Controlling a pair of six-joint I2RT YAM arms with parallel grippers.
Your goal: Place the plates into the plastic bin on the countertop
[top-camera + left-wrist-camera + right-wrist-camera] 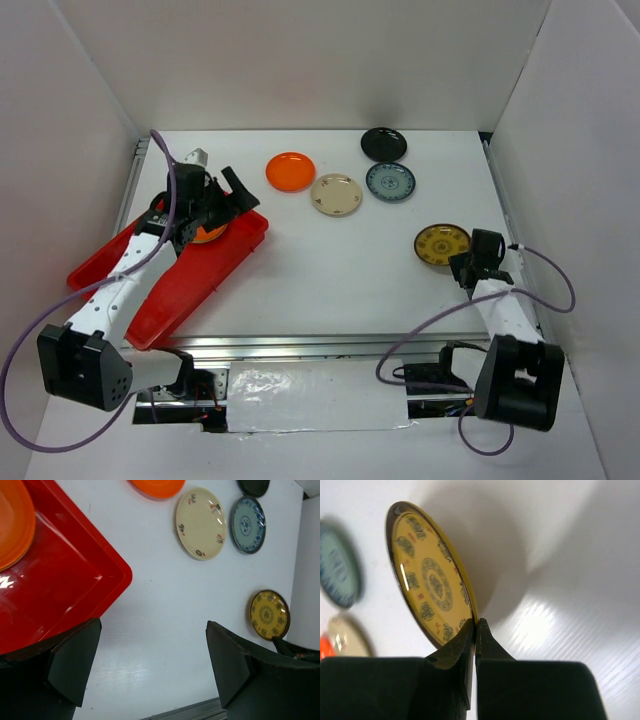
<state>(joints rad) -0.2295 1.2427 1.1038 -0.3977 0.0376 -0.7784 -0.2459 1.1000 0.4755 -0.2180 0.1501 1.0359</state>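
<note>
- My right gripper (475, 630) is pinched shut on the near rim of the yellow plate (430, 580), at the right side of the worktop (570, 580).
- My left gripper (152, 665) is spread wide and holds nothing, above a corner of the red bin (60, 580).

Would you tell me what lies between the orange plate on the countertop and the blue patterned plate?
A cream plate with small motifs lies between them, clearest in the top view.

white arm links (120, 285); black bases (85, 368); purple cables (173, 185); black fingers (75, 665)
</note>
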